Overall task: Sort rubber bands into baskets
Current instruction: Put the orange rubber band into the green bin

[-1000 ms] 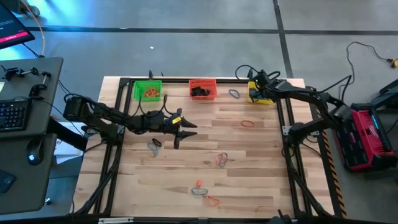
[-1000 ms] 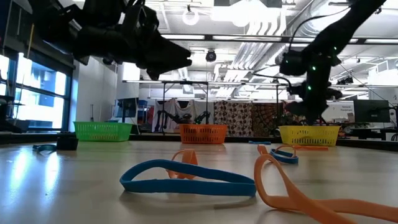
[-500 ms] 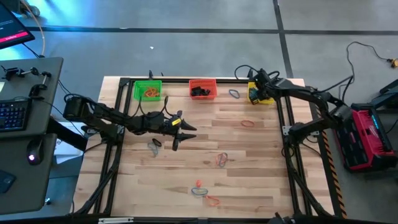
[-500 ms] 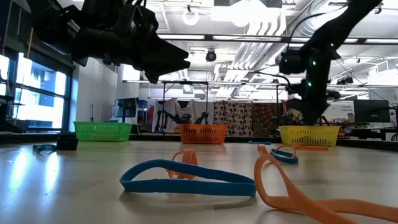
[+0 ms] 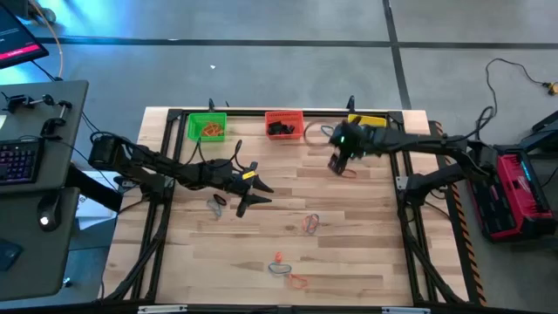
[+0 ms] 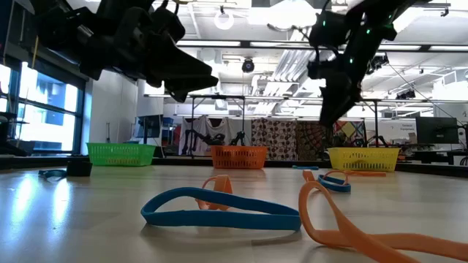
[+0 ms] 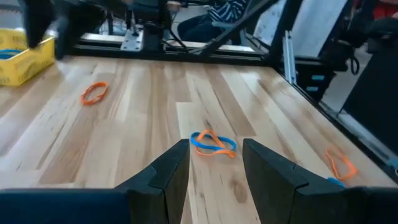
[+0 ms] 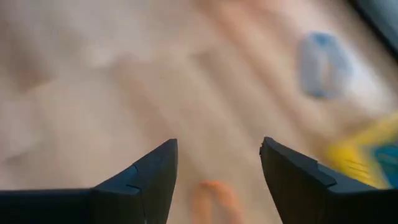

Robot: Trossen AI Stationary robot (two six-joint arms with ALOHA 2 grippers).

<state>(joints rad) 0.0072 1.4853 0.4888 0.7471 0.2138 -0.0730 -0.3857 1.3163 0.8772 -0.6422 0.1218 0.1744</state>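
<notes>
Rubber bands lie scattered on the wooden table: an orange one (image 5: 347, 173), a blue and orange pair (image 5: 310, 223), a grey one (image 5: 216, 202) and several near the front edge (image 5: 283, 269). The green basket (image 5: 207, 126), red basket (image 5: 283, 124) and yellow basket (image 5: 373, 121) stand along the far edge. My right gripper (image 5: 335, 164) hangs open just over the orange band (image 8: 214, 196), with nothing between its fingers. My left gripper (image 5: 251, 199) hangs open above the table at centre left, pointing toward the blue and orange pair (image 7: 213, 143).
A blue band (image 8: 320, 56) lies between the red and yellow baskets. A black metal frame (image 5: 166, 174) runs along the table's left, far and right sides. In the low view a blue band (image 6: 219, 208) and an orange band (image 6: 351, 226) lie close to the near edge.
My right gripper has swung from above the yellow basket toward the table's left and near side, and now hangs over the orange band. My left gripper has drifted a little toward the near edge.
</notes>
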